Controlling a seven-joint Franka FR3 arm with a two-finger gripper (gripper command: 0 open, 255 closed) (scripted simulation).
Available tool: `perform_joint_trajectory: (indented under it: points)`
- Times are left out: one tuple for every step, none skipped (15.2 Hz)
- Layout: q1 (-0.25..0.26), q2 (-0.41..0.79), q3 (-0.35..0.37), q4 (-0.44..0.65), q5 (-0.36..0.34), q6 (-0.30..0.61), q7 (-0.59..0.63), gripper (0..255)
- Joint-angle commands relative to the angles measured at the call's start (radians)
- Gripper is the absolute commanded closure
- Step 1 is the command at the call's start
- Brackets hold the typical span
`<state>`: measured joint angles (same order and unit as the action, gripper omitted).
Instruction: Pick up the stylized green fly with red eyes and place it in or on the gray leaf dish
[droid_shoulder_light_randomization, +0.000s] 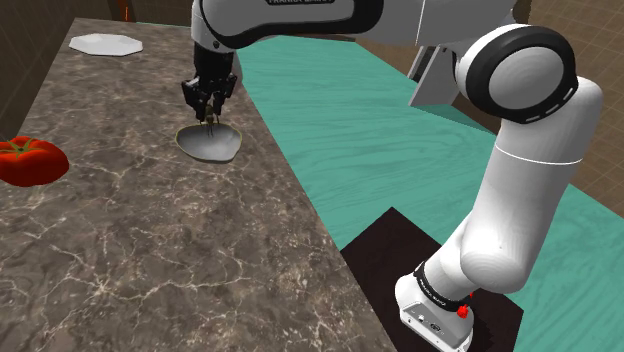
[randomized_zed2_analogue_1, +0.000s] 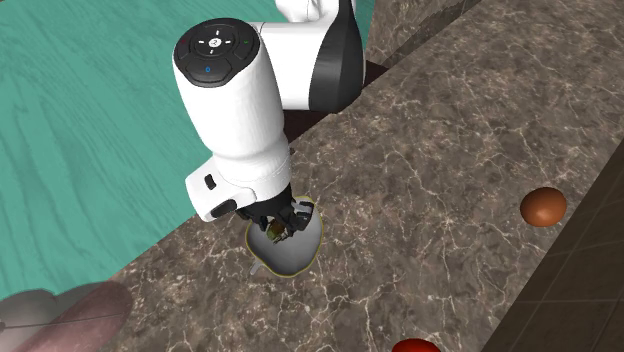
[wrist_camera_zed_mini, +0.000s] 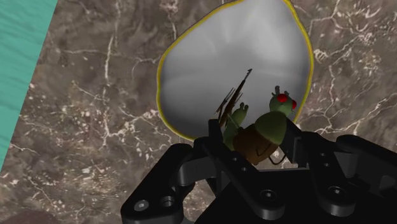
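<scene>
From the shoulder view I see the gripper (droid_shoulder_light_randomization: 209, 112) pointing straight down over the dish (droid_shoulder_light_randomization: 212, 147), a pale grey, leaf-shaped bowl near the edge of the brown marbled counter (droid_shoulder_light_randomization: 150, 250). Something thin and dark hangs from the fingertips just above the bowl; I cannot tell from here whether it touches. A tomato (droid_shoulder_light_randomization: 30, 160) sits well apart at this view's left edge, and a white plate (droid_shoulder_light_randomization: 105, 44) lies at the far end of the counter. In the second exterior view the arm's wrist covers much of the gripper (randomized_zed2_analogue_1: 282, 222), but I can make out the fly (randomized_zed2_analogue_1: 274, 232) as a small green-brown lump between the black fingers, right over the dish (randomized_zed2_analogue_1: 292, 258). A brown ball (randomized_zed2_analogue_1: 543, 206) lies well away towards this view's right. The wrist view gives me the best look: the fingers (wrist_camera_zed_mini: 299, 146) are clamped on the fly (wrist_camera_zed_mini: 264, 124) from both sides. It has a green head with two bright red eyes, an olive-green body turning brownish-orange lower down, a small green foreleg, and thin dark wings sticking out past the fingers. It hangs over the near rim of the dish (wrist_camera_zed_mini: 216, 63), which is smooth grey inside with a thin yellow edge.
</scene>
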<state>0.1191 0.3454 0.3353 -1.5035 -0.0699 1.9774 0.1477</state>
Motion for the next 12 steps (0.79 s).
perform_joint_trajectory:
  points:
    - [-0.001, 0.000, 0.000, -0.011, 0.000, 0.012, 0.000, 255]
    - [-0.001, 0.000, 0.000, -0.011, 0.000, 0.012, 0.000, 255]
    - [-0.001, 0.000, 0.000, -0.011, 0.000, 0.012, 0.000, 255]
    - [-0.001, 0.000, 0.000, -0.011, 0.000, 0.012, 0.000, 255]
    - [-0.001, 0.000, 0.000, -0.011, 0.000, 0.012, 0.000, 255]
    - [-0.001, 0.000, 0.000, -0.011, 0.000, 0.012, 0.000, 255]
    - [-0.001, 0.000, 0.000, -0.011, 0.000, 0.012, 0.000, 255]
    - [-0.001, 0.000, 0.000, -0.011, 0.000, 0.012, 0.000, 0]
    - [-0.001, 0.000, 0.000, -0.011, 0.000, 0.012, 0.000, 0]
    - [-0.001, 0.000, 0.000, -0.011, 0.000, 0.012, 0.000, 0]
    - [-0.001, 0.000, 0.000, -0.011, 0.000, 0.012, 0.000, 0]
    - [-0.001, 0.000, 0.000, -0.011, 0.000, 0.012, 0.000, 0]
